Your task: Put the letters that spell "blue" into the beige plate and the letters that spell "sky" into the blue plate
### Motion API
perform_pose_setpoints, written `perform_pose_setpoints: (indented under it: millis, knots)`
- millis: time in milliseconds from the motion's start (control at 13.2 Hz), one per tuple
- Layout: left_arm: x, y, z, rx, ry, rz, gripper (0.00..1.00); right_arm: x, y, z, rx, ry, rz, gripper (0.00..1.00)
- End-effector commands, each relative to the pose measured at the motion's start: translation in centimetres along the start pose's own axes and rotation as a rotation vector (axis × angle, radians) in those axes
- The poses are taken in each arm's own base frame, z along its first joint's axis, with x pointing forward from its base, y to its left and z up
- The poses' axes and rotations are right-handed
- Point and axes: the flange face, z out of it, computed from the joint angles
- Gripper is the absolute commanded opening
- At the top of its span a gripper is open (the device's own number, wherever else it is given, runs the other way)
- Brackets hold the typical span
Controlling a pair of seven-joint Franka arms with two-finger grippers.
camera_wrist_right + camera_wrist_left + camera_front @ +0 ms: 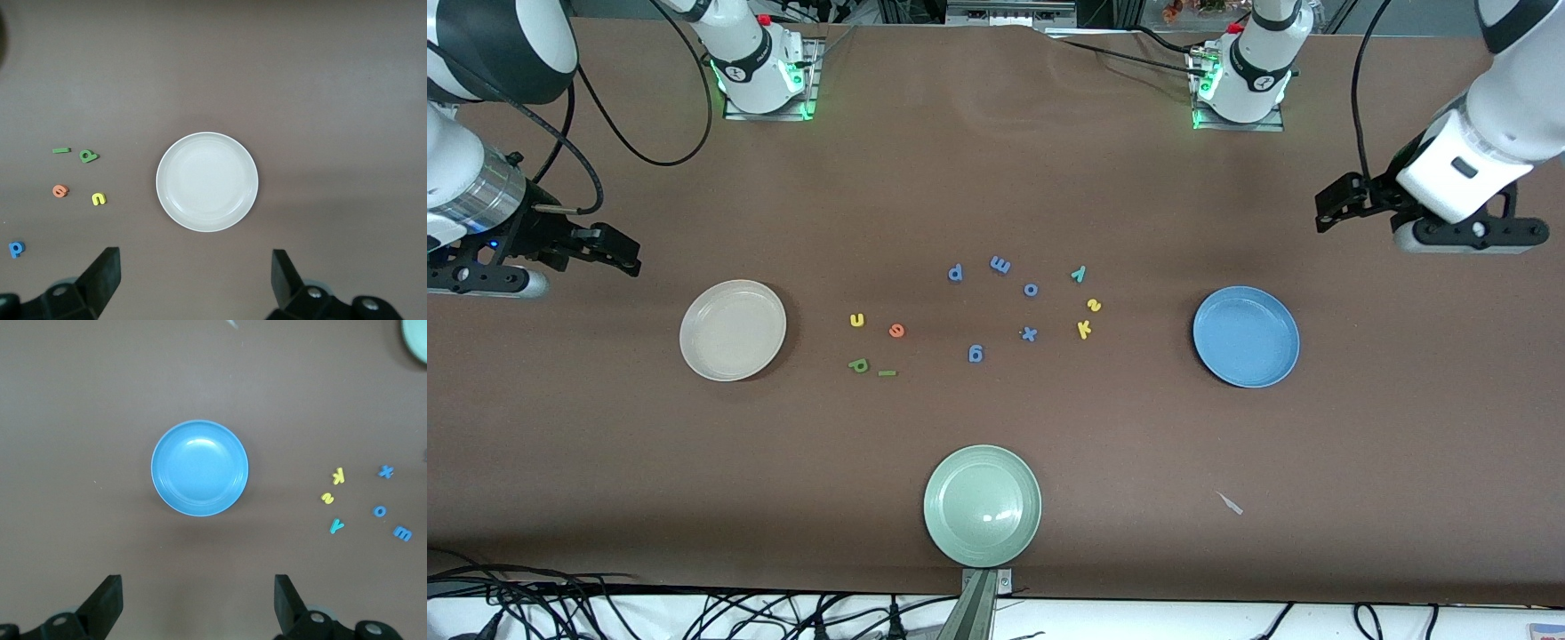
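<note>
Count on the worktop [996, 178]:
- 3 plates: 1 beige plate [733, 330], 1 blue plate [1246, 336], 1 pale green plate [983, 505]
- 12 foam letters, all loose, none in a plate
- 2 green: b [859, 364], l [887, 373]
- 3 yellow: u [857, 320], s [1094, 305], k [1084, 330]
- 1 orange e [896, 331]
- 1 teal y [1079, 273]
- 5 darker blue letters [1000, 264]
- 1 small pale scrap [1230, 503]

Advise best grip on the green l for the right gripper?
Come straight down on the green l. It lies flat as a thin bar, clear of the green b. Set the right gripper, now open, across its narrow width at mid-length; a side approach probably fails.
</note>
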Motion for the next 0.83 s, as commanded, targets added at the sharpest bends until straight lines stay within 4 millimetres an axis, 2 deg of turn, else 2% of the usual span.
perform_pose_setpoints:
  millis: [0,151,226,302,377,453,528,679,755]
  knots:
    - [3.2,2.4,5.6,-0.022,-0.093,0.034,1.0,-0.1,0.2,0.0,-0.012,0.011,-0.015,1.0]
    - [5.5,7.3,8.3,-0.045,-0.083,0.067,1.0,0.0,0.3,0.0,-0.012,0.011,-0.013,1.0]
    - [6.5,9.2,10.0,-0.055,-0.086,0.009,1.0,0.0,0.3,0.0,-0.012,0.011,-0.013,1.0]
    - [7.4,9.9,11.9,-0.056,-0.091,-0.063,1.0,0.0,0.3,0.0,-0.012,0.011,-0.013,1.0]
    - [7.8,11.3,13.1,-0.067,-0.081,-0.093,1.0,-0.1,0.3,0.0,-0.012,0.01,-0.012,1.0]
    - [7.8,13.8,14.6,-0.097,-0.088,-0.109,1.0,-0.1,0.2,0.0,-0.012,0.008,-0.012,1.0]
    - [8.3,15.5,17.9,-0.103,-0.117,-0.148,1.0,-0.1,0.3,0.1,-0.013,0.008,-0.006,1.0]
    - [8.6,17.1,21.2,-0.094,-0.135,-0.184,1.0,-0.1,0.1,0.1,-0.011,0.005,0.001,1.0]
    - [8.2,19.0,23.7,-0.075,-0.161,-0.164,1.0,-0.1,-0.2,0.0,-0.004,0.006,0.001,1.0]
